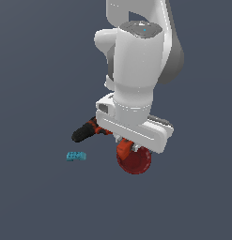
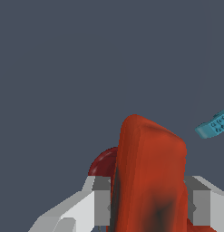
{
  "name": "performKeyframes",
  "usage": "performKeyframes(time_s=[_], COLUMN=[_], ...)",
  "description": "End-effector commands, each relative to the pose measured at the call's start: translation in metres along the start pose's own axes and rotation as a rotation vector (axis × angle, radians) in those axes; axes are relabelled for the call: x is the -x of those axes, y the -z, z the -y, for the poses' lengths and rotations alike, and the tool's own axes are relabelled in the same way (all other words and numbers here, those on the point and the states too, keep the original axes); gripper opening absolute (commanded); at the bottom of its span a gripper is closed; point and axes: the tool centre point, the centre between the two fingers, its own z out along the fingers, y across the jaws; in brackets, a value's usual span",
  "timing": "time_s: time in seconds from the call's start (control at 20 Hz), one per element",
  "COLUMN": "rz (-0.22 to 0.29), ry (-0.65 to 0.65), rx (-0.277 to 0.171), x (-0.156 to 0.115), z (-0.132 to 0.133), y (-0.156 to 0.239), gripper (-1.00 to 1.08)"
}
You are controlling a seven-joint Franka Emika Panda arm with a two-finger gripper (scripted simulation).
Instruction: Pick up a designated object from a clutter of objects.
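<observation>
drill [image 2: 149,176] was clamped between gripper [image 2: 152,207] jaws; black nose was pointed toward exterior view's left; long axis roughly level

Orange-red drill [image 2: 149,176] with black nose, teal studded brick [image 1: 76,156], dark-red bowl [image 1: 136,161], white arm [image 1: 136,61]

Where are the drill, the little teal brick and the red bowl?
drill [image 1: 83,132], exterior view, black nose.
teal brick [image 1: 76,156], exterior view, middle of its top.
dark-red bowl [image 1: 136,161], exterior view, inner wall.
</observation>
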Motion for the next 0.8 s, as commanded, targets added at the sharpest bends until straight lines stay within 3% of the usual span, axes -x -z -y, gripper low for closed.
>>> performKeyframes(time_s=[0.0,0.4,0.75], rz=[-0.006,-0.005,-0.004], ry=[-0.001,0.001,0.002], rx=[-0.003,-0.004,-0.005], x=[-0.005,-0.013,-0.017], z=[0.019,0.066,0.09], y=[0.027,0.084,0.111], gripper=[-1.0,-1.0,-1.0])
